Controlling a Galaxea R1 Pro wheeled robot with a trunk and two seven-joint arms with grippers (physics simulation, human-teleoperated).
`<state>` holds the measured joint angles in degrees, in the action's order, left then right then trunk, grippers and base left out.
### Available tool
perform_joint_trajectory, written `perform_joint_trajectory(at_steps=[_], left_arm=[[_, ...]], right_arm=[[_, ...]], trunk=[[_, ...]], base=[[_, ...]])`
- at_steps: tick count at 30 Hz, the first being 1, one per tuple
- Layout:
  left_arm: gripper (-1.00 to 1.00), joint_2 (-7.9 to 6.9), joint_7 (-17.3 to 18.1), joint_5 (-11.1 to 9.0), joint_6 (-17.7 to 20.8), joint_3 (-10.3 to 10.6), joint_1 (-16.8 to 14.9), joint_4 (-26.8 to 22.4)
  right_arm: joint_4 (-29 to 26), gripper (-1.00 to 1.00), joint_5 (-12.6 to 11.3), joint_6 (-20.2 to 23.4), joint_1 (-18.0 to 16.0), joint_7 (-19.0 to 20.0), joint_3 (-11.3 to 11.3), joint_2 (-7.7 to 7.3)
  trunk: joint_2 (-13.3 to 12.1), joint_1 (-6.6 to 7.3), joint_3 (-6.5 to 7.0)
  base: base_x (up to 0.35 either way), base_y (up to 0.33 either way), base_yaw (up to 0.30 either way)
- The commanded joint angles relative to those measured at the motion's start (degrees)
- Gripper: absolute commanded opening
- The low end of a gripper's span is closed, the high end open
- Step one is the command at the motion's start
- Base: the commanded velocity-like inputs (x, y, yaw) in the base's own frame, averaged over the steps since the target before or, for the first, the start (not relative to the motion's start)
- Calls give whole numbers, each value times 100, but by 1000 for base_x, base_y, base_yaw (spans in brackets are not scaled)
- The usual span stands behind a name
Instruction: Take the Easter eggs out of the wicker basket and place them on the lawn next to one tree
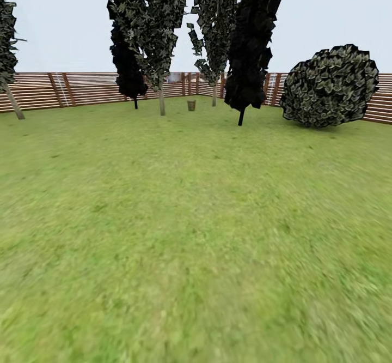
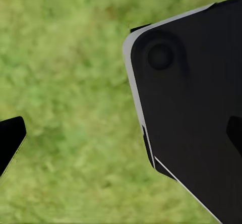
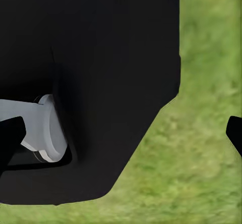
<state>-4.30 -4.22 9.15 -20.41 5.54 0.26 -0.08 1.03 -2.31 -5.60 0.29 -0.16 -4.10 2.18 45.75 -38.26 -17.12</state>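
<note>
The wicker basket [image 1: 191, 105] stands far off on the lawn [image 1: 196, 232], small and brown, between the trees near the fence. The Easter eggs are too far away to make out. A tree [image 1: 161, 100] with a pale grey trunk rises just left of the basket, and another [image 1: 213, 99] just right of it. My left gripper [image 2: 122, 135] is open over grass, one dark fingertip [image 2: 10, 139] at each side of its wrist view. My right gripper [image 3: 122, 133] is open too, with nothing between its fingertips [image 3: 235, 133].
A black-trunked tree [image 1: 241, 113] stands right of the basket and another [image 1: 135, 100] to its left. A round dark bush [image 1: 329, 86] sits at the right. A slatted wooden fence [image 1: 81, 88] rings the yard. A dark part of my own body [image 3: 101, 72] shows beneath both grippers.
</note>
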Motion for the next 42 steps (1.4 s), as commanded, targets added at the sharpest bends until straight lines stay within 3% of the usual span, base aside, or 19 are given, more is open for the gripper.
perform_joint_trajectory(at_steps=[1, 42], left_arm=[[100, -1, -44, 40, -16, 44, 0, -1], [100, -6, -44, 35, -23, 44, 0, -1]], right_arm=[[9, 100, -24, -37, -3, -2, -38, 1], [7, 100, -24, -37, -3, -2, -38, 1]], trunk=[[3, -5, -4], [3, -5, -4]], base=[[340, 0, 0], [340, 0, 0]])
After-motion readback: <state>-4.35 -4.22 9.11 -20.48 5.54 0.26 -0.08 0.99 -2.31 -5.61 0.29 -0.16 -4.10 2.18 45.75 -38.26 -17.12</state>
